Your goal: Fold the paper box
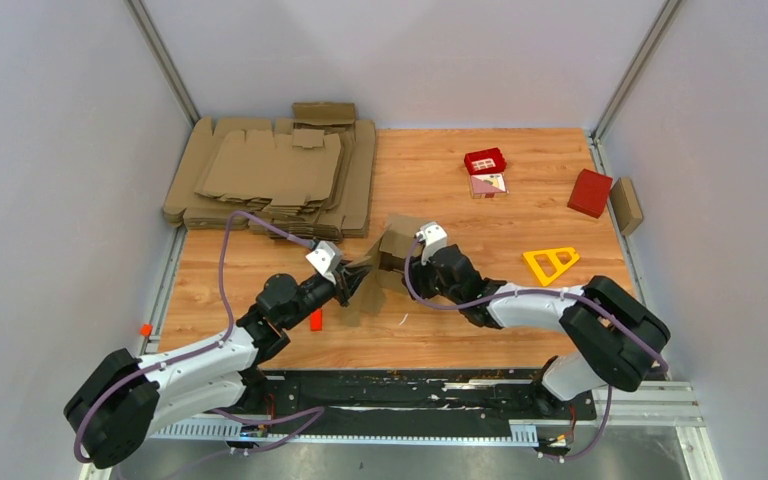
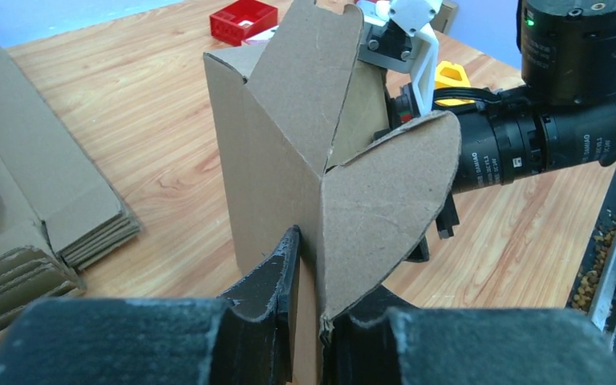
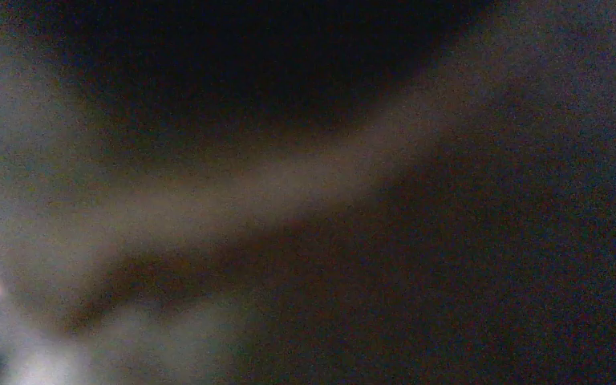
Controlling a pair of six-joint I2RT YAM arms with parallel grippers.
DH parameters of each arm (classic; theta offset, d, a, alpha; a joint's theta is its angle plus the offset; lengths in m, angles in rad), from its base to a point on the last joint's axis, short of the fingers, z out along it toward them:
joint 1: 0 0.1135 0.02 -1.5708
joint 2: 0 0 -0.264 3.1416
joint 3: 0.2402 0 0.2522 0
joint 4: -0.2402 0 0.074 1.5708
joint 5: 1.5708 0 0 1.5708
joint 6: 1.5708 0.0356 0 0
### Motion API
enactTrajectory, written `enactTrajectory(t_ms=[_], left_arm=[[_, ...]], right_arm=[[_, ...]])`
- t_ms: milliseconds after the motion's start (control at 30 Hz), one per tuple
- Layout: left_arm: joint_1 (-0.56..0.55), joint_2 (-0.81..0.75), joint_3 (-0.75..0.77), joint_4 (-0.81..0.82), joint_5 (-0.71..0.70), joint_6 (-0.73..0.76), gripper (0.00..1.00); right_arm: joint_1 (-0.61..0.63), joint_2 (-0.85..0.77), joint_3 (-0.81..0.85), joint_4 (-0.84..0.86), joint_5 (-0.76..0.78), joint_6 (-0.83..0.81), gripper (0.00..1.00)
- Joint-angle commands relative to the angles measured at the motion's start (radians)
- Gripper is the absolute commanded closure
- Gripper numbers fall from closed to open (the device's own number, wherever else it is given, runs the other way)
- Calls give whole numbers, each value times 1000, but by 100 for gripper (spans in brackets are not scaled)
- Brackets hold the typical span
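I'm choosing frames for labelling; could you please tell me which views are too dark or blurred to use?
Right wrist view: almost black and smeared, nothing recognisable, unusable. Left wrist view: well lit, the box sharp, only the left gripper at the bottom edge soft. Top view: evenly lit and sharp, no glare.

The paper box (image 1: 397, 243) is plain brown cardboard, partly folded into an open oblong shell, standing on end near the middle of the counter (image 1: 520, 215). Seen from the left wrist, its creased walls rise upright. One rounded flap splays right, and a lower panel is pinched in the left end effector (image 2: 317, 281).
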Motion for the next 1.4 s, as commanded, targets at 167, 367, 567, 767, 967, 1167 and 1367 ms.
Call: enactTrajectory(t_ms=[167,367,567,767,967,1167,1367], left_arm=[[-15,-17,-22,-37,-64,-22,81],[-22,-50,-17,-87,-119,1,81],[-22,-45,-8,-105,-140,3,81],[-22,-50,-6,-113,-142,5,81],[-22,-46,-2,-114,-133,7,81],[-22,-39,-2,-106,-119,9,80],[-22,-29,0,-94,-99,11,80]], right_arm=[[23,-55,-40,199,119,-50,42],[24,-114,-128,309,125,-113,36],[24,-117,-189,408,91,-110,31],[26,-144,-248,448,73,-87,24],[26,-218,-251,424,9,-99,36],[26,-193,-225,417,10,-110,36],[26,-126,-232,476,38,-100,30]])
